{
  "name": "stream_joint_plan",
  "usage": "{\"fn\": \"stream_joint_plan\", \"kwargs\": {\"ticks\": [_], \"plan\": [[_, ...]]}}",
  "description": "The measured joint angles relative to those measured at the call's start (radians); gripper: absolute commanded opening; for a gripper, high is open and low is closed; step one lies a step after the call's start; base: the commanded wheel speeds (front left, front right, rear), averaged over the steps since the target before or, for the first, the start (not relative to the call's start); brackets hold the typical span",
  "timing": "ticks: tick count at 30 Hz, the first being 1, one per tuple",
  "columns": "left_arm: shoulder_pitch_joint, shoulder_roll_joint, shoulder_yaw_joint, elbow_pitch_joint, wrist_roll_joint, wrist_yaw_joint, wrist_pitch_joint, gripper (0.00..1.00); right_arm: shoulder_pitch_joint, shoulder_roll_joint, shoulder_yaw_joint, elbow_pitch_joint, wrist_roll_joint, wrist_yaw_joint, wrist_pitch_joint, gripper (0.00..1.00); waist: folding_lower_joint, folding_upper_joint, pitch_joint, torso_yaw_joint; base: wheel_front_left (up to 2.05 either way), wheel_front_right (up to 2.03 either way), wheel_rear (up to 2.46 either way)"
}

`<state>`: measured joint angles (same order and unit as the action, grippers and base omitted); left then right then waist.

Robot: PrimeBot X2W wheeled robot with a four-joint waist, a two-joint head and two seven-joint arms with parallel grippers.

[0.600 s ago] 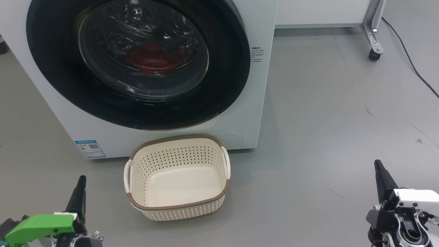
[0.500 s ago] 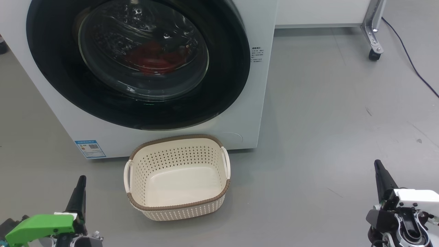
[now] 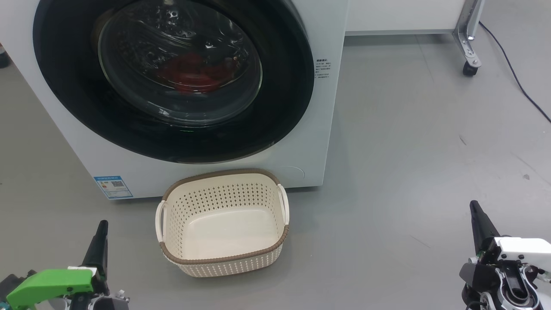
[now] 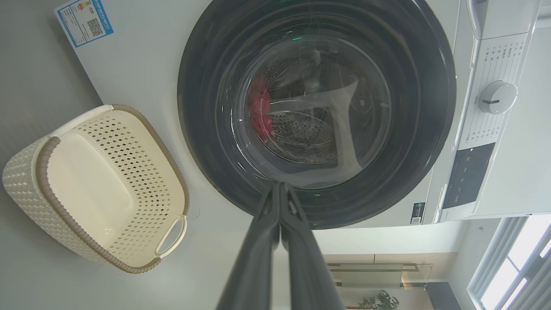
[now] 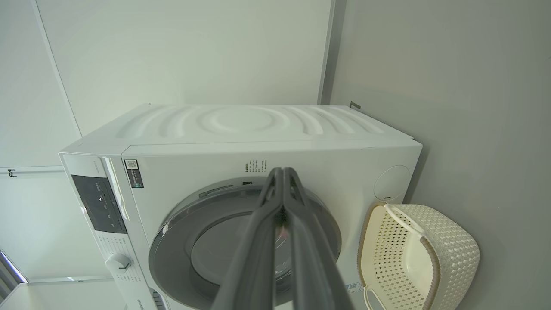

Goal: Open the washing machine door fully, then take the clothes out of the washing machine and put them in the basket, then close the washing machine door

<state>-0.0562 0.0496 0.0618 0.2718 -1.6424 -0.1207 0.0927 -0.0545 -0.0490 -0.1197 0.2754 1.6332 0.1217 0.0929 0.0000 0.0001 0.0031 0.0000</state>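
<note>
Where the glossy door (image 3: 181, 110) bulges, soft red clothes (image 3: 193, 77) lie — bunched.

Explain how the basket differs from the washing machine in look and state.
The basket is small, cream and perforated with a brown rim; the washing machine is a far bigger, smooth white box. The basket is open on top and empty; the washing machine is shut by its door, with the red clothes inside behind the glass. Both stand on the grey floor.

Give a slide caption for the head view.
Closed washing machine door, red clothes inside, empty basket; left claw and right claw shut.
</note>
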Motion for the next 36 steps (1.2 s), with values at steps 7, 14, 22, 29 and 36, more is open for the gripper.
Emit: {"fn": "stream_joint_plan", "kwargs": {"ticks": [7,14,22,29,36], "plan": [[0.0,0.0,0.0,0.0,0.0,0.0,0.0,0.0,0.0,0.0,0.0,0.0,-0.001,0.0,0.0,0.0,0.0,0.0,0.0,0.0,0.0,0.0,0.0],[0.0,0.0,0.0,0.0,0.002,0.0,0.0,0.0,0.0,0.0,0.0,0.0,-0.001,0.0,0.0,0.0,0.0,0.0,0.0,0.0,0.0,0.0,0.0],[0.0,-0.001,0.001,0.0,0.003,0.0,0.0,0.0,0.0,0.0,-0.001,0.0,-0.006,0.0,0.0,0.0,0.0,0.0,0.0,0.0,0.0,0.0,0.0],[0.0,-0.001,0.001,0.0,0.003,0.0,0.003,0.0,0.0,0.0,-0.001,0.0,-0.006,0.0,0.0,0.0,0.0,0.0,0.0,0.0,0.0,0.0,0.0],[0.0,-0.001,0.001,0.0,0.003,0.0,0.003,0.0,0.0,0.0,-0.001,0.0,-0.006,0.0,0.0,0.0,0.0,0.0,0.0,0.0,0.0,0.0,0.0]]}}
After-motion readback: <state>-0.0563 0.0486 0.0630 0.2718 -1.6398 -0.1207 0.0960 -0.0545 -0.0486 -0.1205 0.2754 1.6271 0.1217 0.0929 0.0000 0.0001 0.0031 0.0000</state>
